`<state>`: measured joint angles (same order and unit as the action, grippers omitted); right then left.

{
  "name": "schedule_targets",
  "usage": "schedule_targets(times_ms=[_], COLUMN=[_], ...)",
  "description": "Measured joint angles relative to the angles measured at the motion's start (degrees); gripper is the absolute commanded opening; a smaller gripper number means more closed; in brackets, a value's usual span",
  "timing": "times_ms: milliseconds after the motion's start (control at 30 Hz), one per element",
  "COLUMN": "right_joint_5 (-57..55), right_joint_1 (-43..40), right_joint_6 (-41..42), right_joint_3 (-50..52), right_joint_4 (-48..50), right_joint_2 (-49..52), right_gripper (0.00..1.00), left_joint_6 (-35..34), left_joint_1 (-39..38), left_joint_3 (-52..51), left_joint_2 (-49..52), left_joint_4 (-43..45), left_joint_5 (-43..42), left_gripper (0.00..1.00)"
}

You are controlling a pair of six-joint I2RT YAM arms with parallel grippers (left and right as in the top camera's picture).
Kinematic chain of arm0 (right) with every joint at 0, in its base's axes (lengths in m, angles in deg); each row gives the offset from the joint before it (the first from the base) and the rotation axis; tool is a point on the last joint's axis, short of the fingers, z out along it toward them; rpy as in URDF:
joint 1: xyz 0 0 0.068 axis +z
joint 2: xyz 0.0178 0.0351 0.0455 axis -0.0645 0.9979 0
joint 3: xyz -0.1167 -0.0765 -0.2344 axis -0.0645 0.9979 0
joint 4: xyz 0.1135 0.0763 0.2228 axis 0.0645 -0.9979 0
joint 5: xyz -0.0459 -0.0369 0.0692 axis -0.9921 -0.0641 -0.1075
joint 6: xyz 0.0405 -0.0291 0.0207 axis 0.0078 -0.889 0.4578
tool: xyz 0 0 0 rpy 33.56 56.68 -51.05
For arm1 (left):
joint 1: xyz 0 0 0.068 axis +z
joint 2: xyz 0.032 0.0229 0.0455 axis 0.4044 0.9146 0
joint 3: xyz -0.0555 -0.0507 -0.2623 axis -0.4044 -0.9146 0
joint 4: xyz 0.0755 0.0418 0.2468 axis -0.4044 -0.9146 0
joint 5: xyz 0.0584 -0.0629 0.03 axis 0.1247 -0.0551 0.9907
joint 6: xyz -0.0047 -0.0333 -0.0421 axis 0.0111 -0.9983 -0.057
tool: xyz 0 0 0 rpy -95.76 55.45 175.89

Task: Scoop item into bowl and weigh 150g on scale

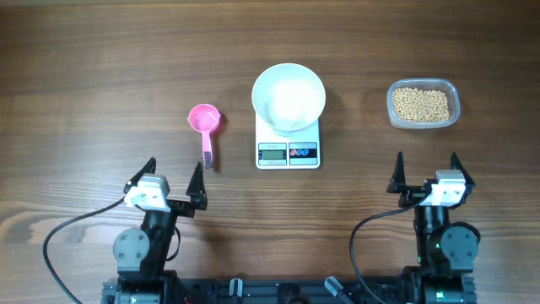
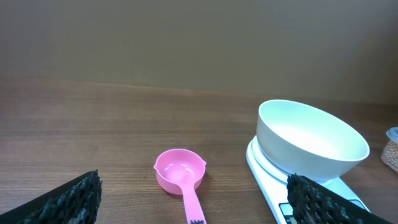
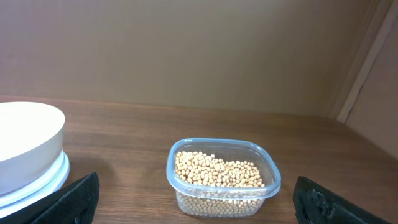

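Observation:
A white bowl [image 1: 288, 97] [image 2: 311, 140] [image 3: 25, 146] stands empty on the white scale [image 1: 288, 145] [image 2: 273, 186] at the table's middle. Pale tan beans [image 1: 421, 104] [image 3: 217, 171] fill a clear plastic tub [image 1: 423, 104] [image 3: 222, 180] to its right. A pink scoop [image 1: 205, 125] [image 2: 180, 177] lies left of the scale, handle toward me. My left gripper [image 1: 175, 180] [image 2: 199, 202] stands open near the front edge, below the scoop, holding nothing. My right gripper [image 1: 427, 175] [image 3: 205, 202] is open too, in front of the tub and apart from it.
The wooden table [image 1: 84, 84] ends at a plain brown wall [image 2: 186, 37] behind the objects. Black cables [image 1: 59, 245] and the arm bases [image 1: 143, 249] sit along the front edge.

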<state>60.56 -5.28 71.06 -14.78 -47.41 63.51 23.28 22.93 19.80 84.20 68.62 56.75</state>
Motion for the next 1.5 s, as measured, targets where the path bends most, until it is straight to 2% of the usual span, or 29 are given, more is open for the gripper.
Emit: schedule_targets(times_ms=[233, 433, 1500], right_joint_5=[0.0, 0.0, 0.0], right_joint_1=[0.0, 0.0, 0.0], right_joint_6=[-5.7, -7.1, -7.5], right_joint_3=[0.0, 0.0, 0.0], right_joint_4=[0.0, 0.0, 0.0], right_joint_2=[0.0, 0.0, 0.0], right_gripper=[1.00, 1.00, 1.00], left_joint_6=[0.0, 0.0, 0.0], left_joint_1=[0.0, 0.0, 0.0], left_joint_3=[0.0, 0.0, 0.0], left_joint_2=[0.0, 0.0, 0.0], left_joint_4=[0.0, 0.0, 0.0], left_joint_5=[0.0, 0.0, 0.0], left_gripper=[1.00, 1.00, 1.00])
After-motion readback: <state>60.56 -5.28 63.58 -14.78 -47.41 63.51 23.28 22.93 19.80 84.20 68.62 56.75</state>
